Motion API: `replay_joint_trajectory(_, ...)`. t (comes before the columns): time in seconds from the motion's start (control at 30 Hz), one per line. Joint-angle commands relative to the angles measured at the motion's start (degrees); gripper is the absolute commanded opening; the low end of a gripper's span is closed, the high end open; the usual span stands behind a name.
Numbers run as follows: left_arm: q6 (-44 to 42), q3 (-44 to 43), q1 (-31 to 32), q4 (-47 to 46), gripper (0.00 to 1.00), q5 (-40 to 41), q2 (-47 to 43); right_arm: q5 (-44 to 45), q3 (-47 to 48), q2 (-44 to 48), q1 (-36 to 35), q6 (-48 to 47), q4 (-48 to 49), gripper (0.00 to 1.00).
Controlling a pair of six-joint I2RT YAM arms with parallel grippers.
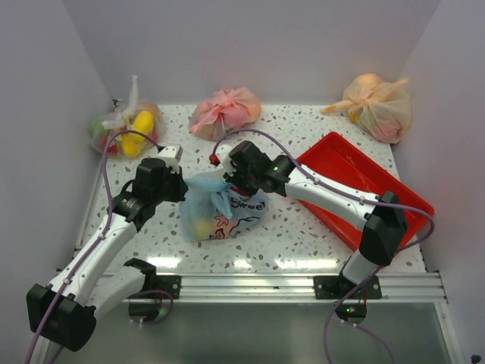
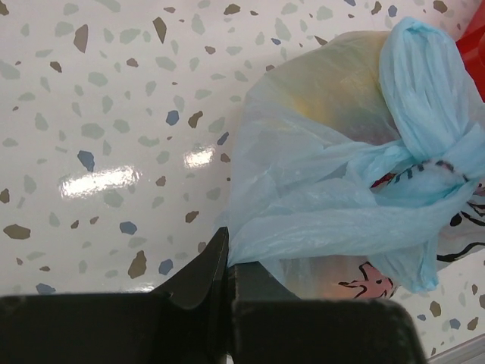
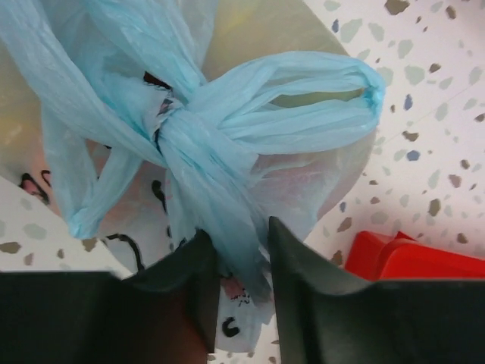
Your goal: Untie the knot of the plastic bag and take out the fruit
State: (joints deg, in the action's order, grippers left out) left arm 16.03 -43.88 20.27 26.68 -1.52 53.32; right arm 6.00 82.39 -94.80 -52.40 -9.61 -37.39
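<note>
The light blue plastic bag (image 1: 227, 211) with its cartoon print lies on the speckled table between my two arms. Its knot (image 3: 170, 125) of twisted handle loops is tied tight and also shows in the left wrist view as the knot (image 2: 428, 163). My left gripper (image 2: 226, 246) is shut on a fold of the bag's thin plastic at its left side. My right gripper (image 3: 239, 235) is closing around a handle tail hanging below the knot, with a gap on one side. Yellow fruit (image 1: 201, 226) shows dimly through the bag.
A red tray (image 1: 356, 174) lies to the right under my right arm. At the back stand a clear bag with yellow fruit (image 1: 125, 130), a pink knotted bag (image 1: 225, 112) and an orange bag (image 1: 377, 105). White walls close in the table.
</note>
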Motion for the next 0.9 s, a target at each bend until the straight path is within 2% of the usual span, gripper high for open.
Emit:
replay_joint_trajectory(0.0,3.0,1.1,-0.4,-0.1,0.00,0.7,-0.9,5.6,1.5,2.2,0.5,0.5,1.6,0.20)
replay_joint_trajectory(0.03,3.6,1.2,-0.4,0.2,0.00,1.3,-0.8,6.6,0.9,3.4,1.0,1.2,2.5,0.03)
replay_joint_trajectory(0.07,4.4,1.2,-0.4,0.7,0.00,2.7,-0.5,6.9,0.5,4.6,2.4,3.1,3.9,0.00)
replay_joint_trajectory(0.17,6.8,1.1,-0.4,2.9,0.00,5.1,0.6,5.4,-1.7,11.2,5.5,7.0,7.7,0.00)
replay_joint_trajectory(0.3,9.8,1.9,-0.7,3.7,0.00,9.5,1.1,3.5,-6.9,21.5,12.1,19.0,13.8,0.00)
replay_joint_trajectory(0.43,11.1,0.0,-3.1,3.5,0.00,11.3,2.9,4.0,-13.6,29.7,12.3,28.0,18.9,0.00)
replay_joint_trajectory(0.57,10.6,-7.2,-9.0,3.7,0.00,10.0,7.6,1.1,-21.5,34.6,12.3,36.1,23.9,0.00)
replay_joint_trajectory(0.7,10.3,-14.8,-10.2,2.3,0.01,6.9,12.8,-5.4,-26.4,34.0,11.9,41.5,27.2,0.00)
replay_joint_trajectory(0.73,10.3,-16.1,-10.1,1.9,0.04,4.3,14.1,-5.8,-28.1,33.9,11.7,41.9,27.9,0.00)
replay_joint_trajectory(0.8,11.0,-18.3,-10.2,0.4,0.16,2.0,14.7,-5.0,-29.9,34.0,9.9,42.3,30.4,0.00)
replay_joint_trajectory(0.83,11.6,-18.4,-10.1,-0.1,0.34,-0.9,14.4,-3.4,-31.4,34.1,9.3,42.4,31.1,0.00)
replay_joint_trajectory(0.87,12.0,-17.7,-10.0,-0.7,0.46,-2.2,14.1,-2.6,-32.0,34.1,8.7,42.4,32.6,0.00)
